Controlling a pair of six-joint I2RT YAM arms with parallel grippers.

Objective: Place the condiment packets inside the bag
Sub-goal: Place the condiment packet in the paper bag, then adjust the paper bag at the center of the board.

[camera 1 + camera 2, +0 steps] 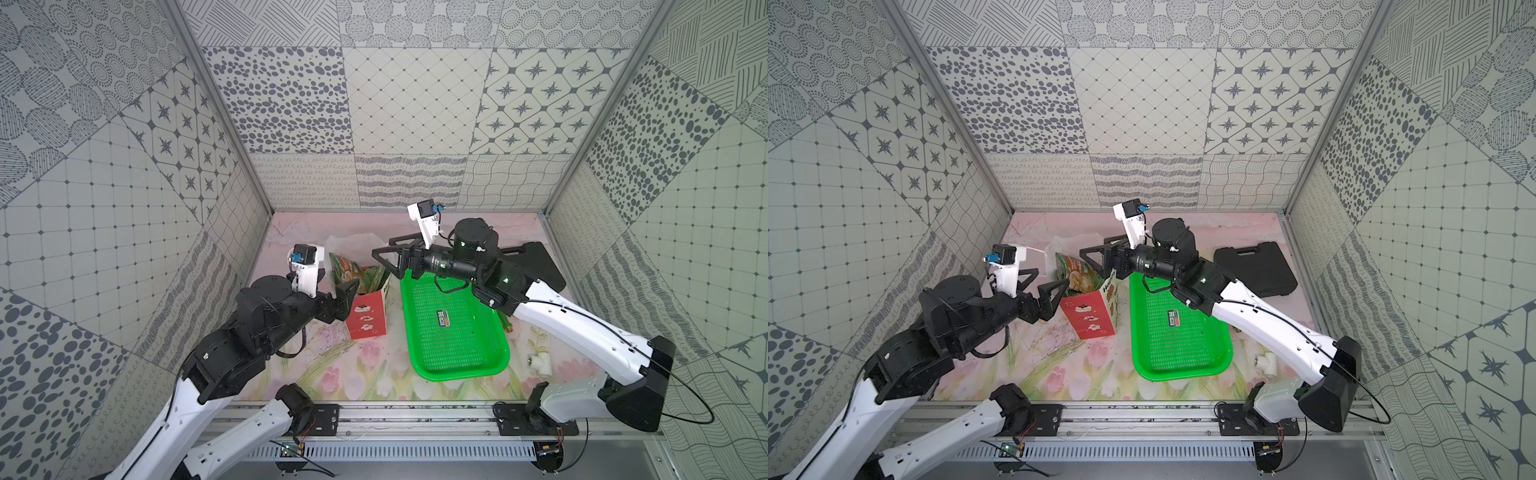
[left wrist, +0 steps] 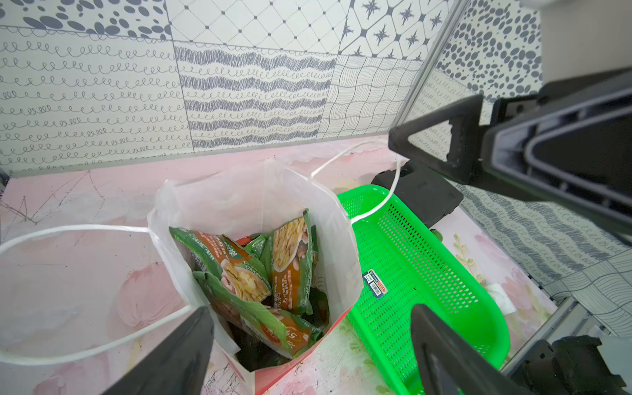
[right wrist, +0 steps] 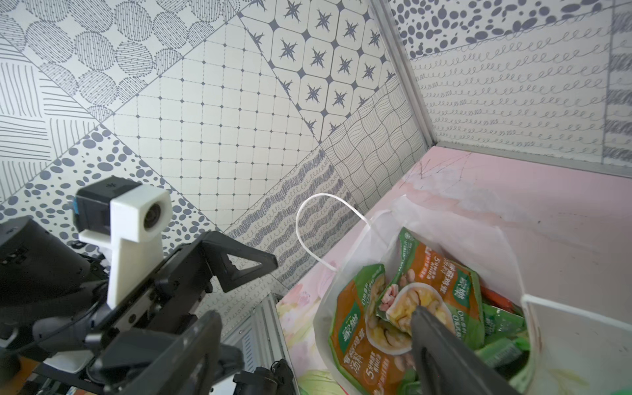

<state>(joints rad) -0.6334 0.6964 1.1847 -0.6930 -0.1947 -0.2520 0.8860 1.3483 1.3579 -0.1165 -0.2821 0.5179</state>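
The bag (image 1: 368, 318) (image 1: 1088, 316) stands left of centre with its mouth open, white above and red below. Several green condiment packets (image 1: 351, 268) (image 1: 1077, 274) stick up inside it; the left wrist view shows these packets (image 2: 246, 280) between the bag's white walls (image 2: 239, 198). My left gripper (image 1: 1044, 280) (image 2: 311, 311) is open at the bag's left edge, holding nothing. My right gripper (image 1: 382, 247) (image 3: 314, 318) is open above the bag's mouth, one finger (image 3: 431, 335) over the packets (image 3: 369, 335), nothing gripped.
A green mesh basket (image 1: 457, 376) (image 1: 1179, 374) (image 2: 362, 191) lies right of the bag, holding only a small label (image 1: 444, 320). A black case (image 1: 536, 257) (image 1: 1258, 266) sits at the back right. A white pipe fitting (image 1: 540, 361) rests near the right arm's base.
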